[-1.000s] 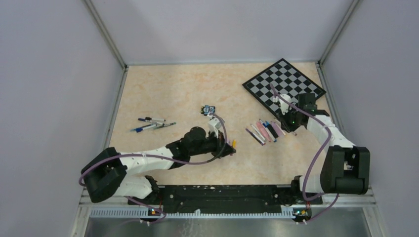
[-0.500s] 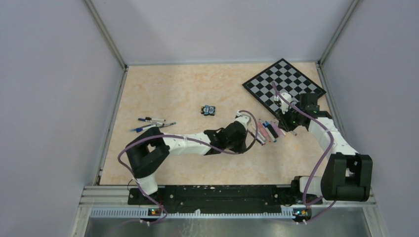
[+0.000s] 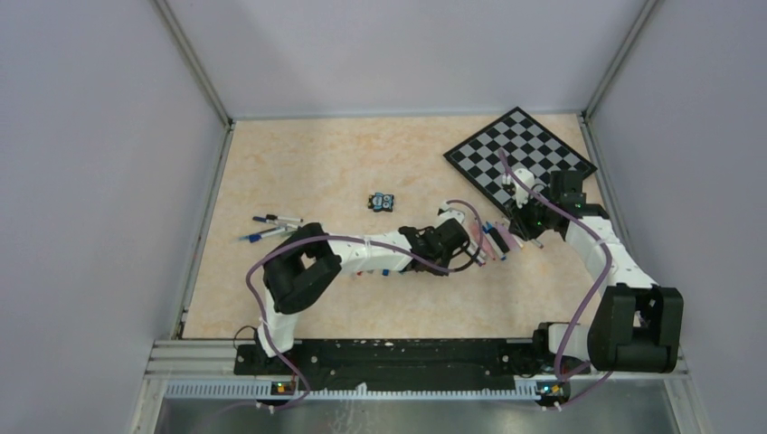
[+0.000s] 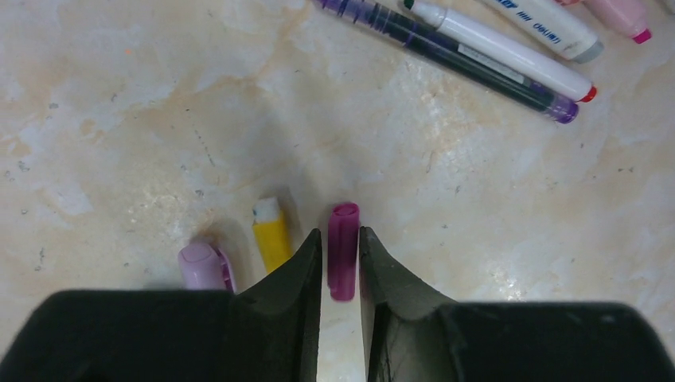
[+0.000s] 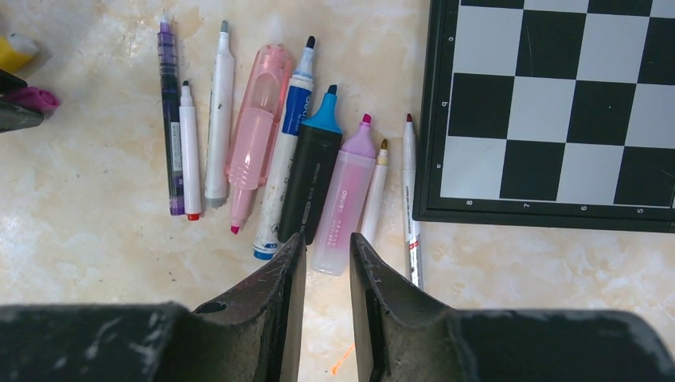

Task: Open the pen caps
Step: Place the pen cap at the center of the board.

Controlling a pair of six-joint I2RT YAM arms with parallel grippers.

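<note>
A magenta pen cap [image 4: 343,251] lies on the table between the fingers of my left gripper [image 4: 341,232], which is open with a thin gap on each side of the cap. A yellow cap [image 4: 271,239] and a lilac cap [image 4: 200,265] lie just left of it. In the top view my left gripper [image 3: 449,242] sits beside a row of uncapped pens [image 5: 256,127]. My right gripper [image 5: 322,237] hovers over the near ends of a black marker [image 5: 314,171] and a pink highlighter [image 5: 346,191], open a little and holding nothing.
A chessboard [image 3: 520,154] lies at the back right, its edge next to the pen row. A small toy block [image 3: 381,201] sits mid-table. A few more pens [image 3: 276,226] lie at the left. Walls close in the table on three sides.
My left arm has turned beside the pen row and lowered. Its jaws have parted from the magenta cap. The right arm has barely moved.
</note>
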